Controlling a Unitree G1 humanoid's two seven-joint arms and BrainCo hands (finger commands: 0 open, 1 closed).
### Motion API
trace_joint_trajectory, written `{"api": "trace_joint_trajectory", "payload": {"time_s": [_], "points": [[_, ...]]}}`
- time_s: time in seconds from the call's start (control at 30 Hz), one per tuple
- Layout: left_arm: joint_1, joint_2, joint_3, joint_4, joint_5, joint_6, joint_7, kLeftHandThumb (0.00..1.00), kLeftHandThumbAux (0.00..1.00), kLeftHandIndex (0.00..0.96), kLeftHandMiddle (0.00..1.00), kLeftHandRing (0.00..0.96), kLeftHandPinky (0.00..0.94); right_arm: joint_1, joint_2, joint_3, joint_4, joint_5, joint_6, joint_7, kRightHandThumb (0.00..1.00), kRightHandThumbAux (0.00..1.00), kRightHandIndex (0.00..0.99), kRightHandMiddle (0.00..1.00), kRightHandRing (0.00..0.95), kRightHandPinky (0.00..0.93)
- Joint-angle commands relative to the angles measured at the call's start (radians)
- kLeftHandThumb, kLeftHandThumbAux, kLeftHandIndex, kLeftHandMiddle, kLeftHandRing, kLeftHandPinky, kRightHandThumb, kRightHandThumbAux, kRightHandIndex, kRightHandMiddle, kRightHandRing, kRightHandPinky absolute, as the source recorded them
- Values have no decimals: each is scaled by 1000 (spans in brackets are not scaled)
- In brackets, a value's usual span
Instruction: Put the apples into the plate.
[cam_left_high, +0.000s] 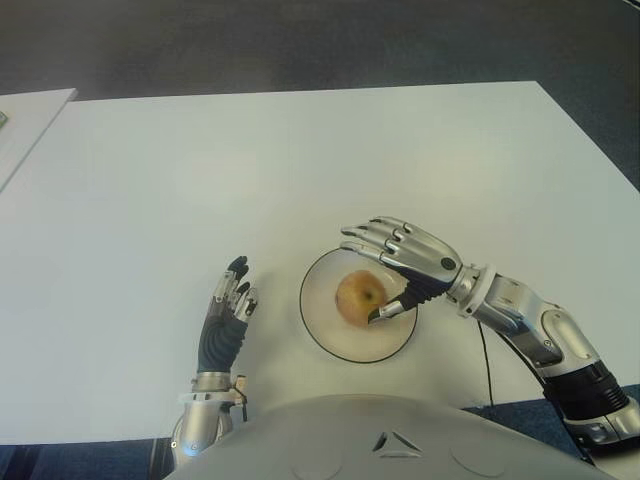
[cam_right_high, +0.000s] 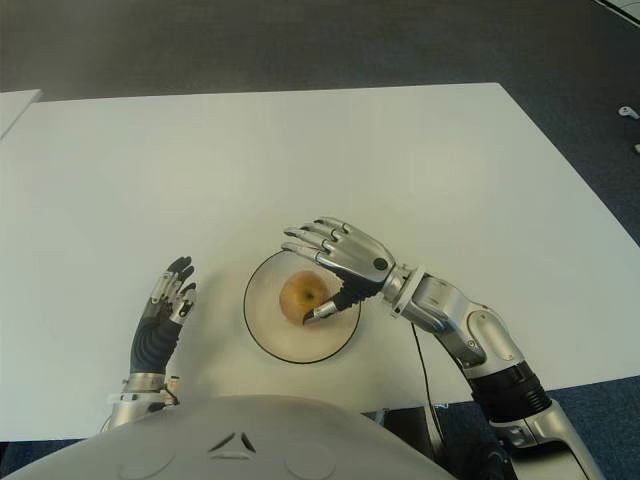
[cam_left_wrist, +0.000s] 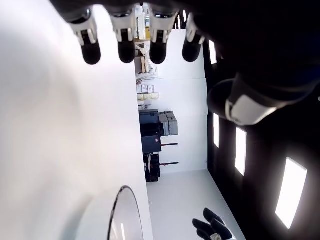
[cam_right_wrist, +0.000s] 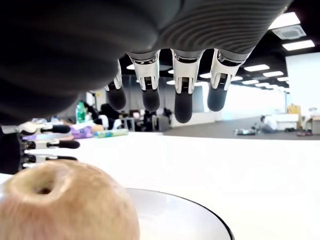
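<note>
No lettering or label can be read anywhere on the things in view, so on to the fruit: a single round, yellow-tan apple with a reddish blush (cam_left_high: 360, 297) sits inside the shallow, round, pale plate with a thin dark rim (cam_left_high: 318, 335), a little toward the plate's far side, and the plate stands on the smooth, matte white bench (cam_left_high: 300, 160) close to its near edge. The apple is upright, its axis running bench to ceiling, with the stem dimple facing up and tipped slightly toward the right hand, as the right wrist view shows plainly; its skin looks dull and faintly mottled. The silver-and-black, jointed right hand (cam_left_high: 395, 262) hangs over the far-right part of the plate, its four metal fingers (cam_left_high: 372, 236) stretched out nearly straight and spread above the apple, holding nothing; the dark thumb reaches down beside the apple's right flank, and it may just touch the skin, though the eye views don't settle that. The left hand (cam_left_high: 228, 305), black-ribbed at the wrist with silver finger segments, shows just to the left of the plate, apart from it, fingers extended and loosely together, empty.
</note>
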Motion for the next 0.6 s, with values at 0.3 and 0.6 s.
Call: {"api": "trace_joint_trajectory", "payload": {"time_s": [0.3,0.6], "points": [[1,0,-5,7,-2,7,7,47,466,0,0,0,0,-17,3,6,4,-3,10,8,129,168,0,0,0,0],[10,-4,-17,3,10,8,10,41,467,0,0,0,0,-29,-3,-25,3,63,11,18,137,161,0,0,0,0]]}}
